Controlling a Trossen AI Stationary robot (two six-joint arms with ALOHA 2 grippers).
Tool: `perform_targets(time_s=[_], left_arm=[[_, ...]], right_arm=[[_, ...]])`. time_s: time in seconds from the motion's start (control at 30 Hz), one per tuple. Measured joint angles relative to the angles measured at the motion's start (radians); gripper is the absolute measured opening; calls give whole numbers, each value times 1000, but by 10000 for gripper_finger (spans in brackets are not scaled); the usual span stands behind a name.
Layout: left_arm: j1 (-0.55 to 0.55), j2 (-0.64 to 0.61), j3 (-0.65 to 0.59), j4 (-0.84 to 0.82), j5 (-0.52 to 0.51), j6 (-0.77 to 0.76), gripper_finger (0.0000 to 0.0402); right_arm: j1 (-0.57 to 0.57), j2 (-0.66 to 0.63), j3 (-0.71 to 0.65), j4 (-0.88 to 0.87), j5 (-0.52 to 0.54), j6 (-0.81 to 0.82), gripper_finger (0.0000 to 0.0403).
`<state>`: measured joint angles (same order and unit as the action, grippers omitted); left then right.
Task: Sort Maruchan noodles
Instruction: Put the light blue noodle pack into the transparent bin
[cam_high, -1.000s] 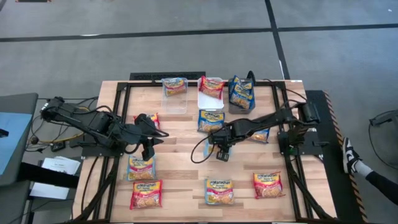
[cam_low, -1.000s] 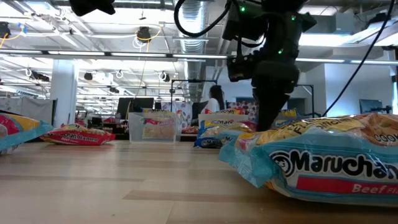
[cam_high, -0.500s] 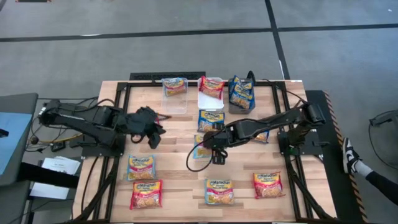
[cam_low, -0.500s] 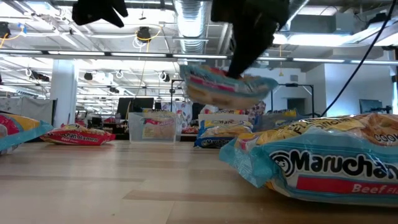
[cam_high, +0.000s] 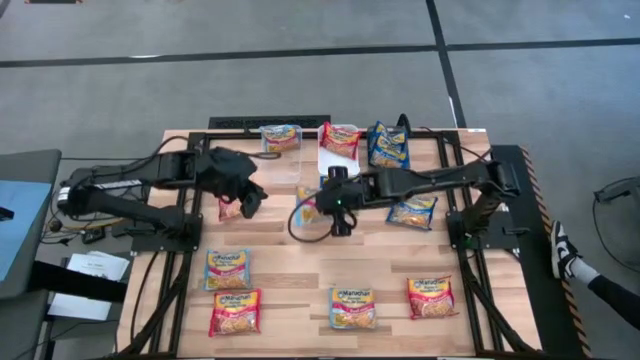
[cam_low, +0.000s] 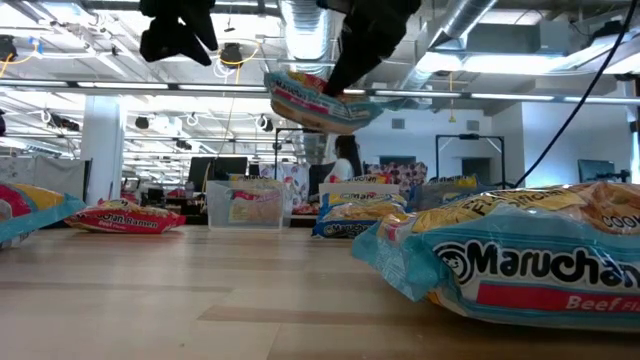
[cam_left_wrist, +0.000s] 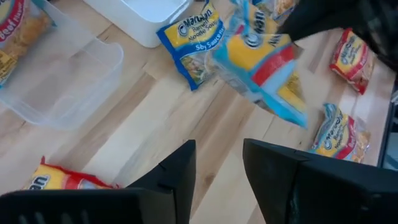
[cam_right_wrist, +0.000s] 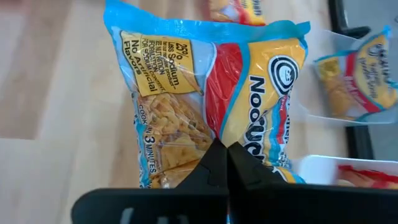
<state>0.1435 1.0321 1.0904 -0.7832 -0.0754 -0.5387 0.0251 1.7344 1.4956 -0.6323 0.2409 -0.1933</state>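
Since a second ago your right tool (cam_high: 322, 203) has swung from the worktop's middle toward the bins at the far edge, and the blue noodle packet (cam_right_wrist: 211, 99) it lifted off the worktop (cam_high: 290, 270) now rides high in the air. Your left tool (cam_high: 240, 195) has also pulled away from the near-left packets and hangs over the left-centre of the worktop, next to a red packet (cam_high: 229, 207). Judging from this, one blue packet is mid-transfer and the sort is far from done: four packets still lie along the near side, and others sit near the bins.

Your right wrist view shows what the overhead cannot: the right tool's fingers are pressed together on the packet's near edge, with the clear bin (cam_right_wrist: 367, 81) just past it, holding one packet already. From overhead the carried packet is only a sliver beside the arm.

The low view shows height: the packet (cam_low: 315, 100) hangs tilted, well above the clear bin (cam_low: 245, 205) and the packets lying on the worktop, with a person showing in the room behind.

Your left wrist view shows the left tool's fingers (cam_left_wrist: 177, 171) spread apart and holding nothing. It also catches the carried packet (cam_left_wrist: 264, 68) from the side, with a soy-sauce packet (cam_left_wrist: 196, 43) flat on the worktop beyond it.
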Motion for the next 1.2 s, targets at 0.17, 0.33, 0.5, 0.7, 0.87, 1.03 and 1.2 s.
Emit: perform_targets(time_s=[0.17, 0.33, 0.5, 0.7, 0.87, 1.03, 1.2], left_arm=[[74, 0, 0, 103, 83, 34, 151], [138, 8, 0, 219, 92, -27, 180], [196, 43, 2, 274, 184, -129, 186], [246, 97, 1, 286, 257, -158, 183], [279, 140, 0, 287, 315, -183, 181], [291, 166, 0, 349, 354, -179, 181], [296, 174, 0, 353, 355, -177, 181]], right_arm=[[-42, 0, 0, -3, 0, -37, 3], [-45, 0, 0, 11, -1, -127, 4], [-34, 0, 1, 50, 11, -248, 4], [-26, -1, 1, 108, 82, -350, 5], [-35, -1, 1, 154, 122, -395, 5], [-42, -2, 2, 172, 165, -417, 5], [-48, -2, 1, 175, 186, -413, 5]])
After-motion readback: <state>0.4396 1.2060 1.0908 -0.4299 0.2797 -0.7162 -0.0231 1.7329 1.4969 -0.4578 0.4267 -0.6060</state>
